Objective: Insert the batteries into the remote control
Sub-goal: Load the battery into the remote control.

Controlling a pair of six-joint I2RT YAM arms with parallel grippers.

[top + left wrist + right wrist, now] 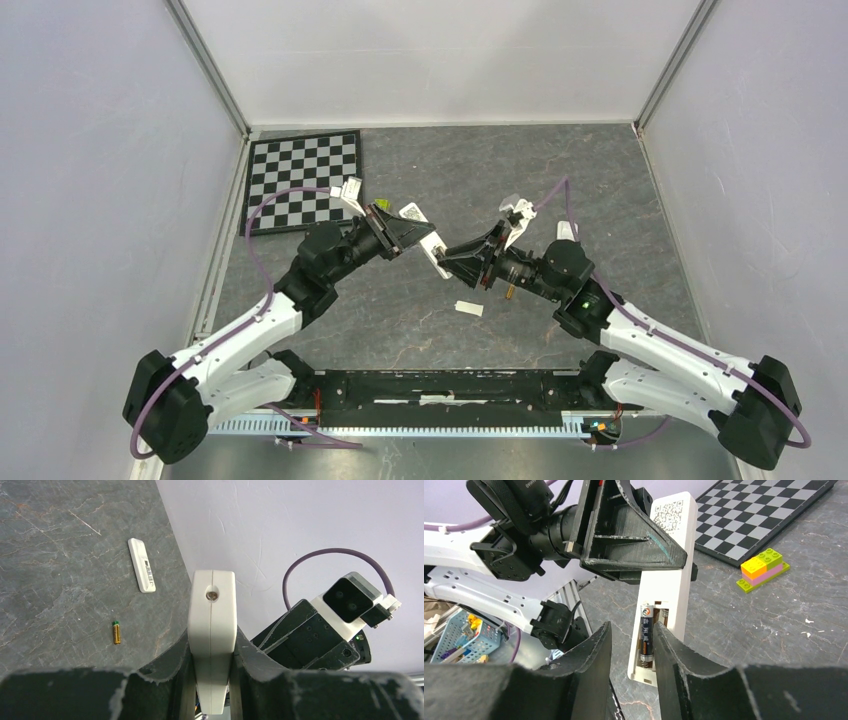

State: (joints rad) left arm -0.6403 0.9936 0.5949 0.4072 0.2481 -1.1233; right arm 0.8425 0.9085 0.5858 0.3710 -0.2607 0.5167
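Right wrist view shows the left gripper [674,562] clamping the remote control [659,595] aloft midway between the counter's [774,620] side edges, one probably light, slick, rigid battery [646,636] seated in it, best pinched mid-body by the narrowly parted right gripper [631,630].

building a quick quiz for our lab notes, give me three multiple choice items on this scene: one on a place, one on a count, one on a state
1. The loose battery lies: A on the table near the white cover; B in a cup; C on a plate.
2. Batteries in the remote's open compartment: A none; B one; C two.
3. The remote is: A flat on the table; B standing in a cup; C clamped between the left fingers.
Answers: 1 A, it rests on the table by the cover. 2 B, one dark battery fills a slot, the next looks empty. 3 C, the fingers press both its sides.
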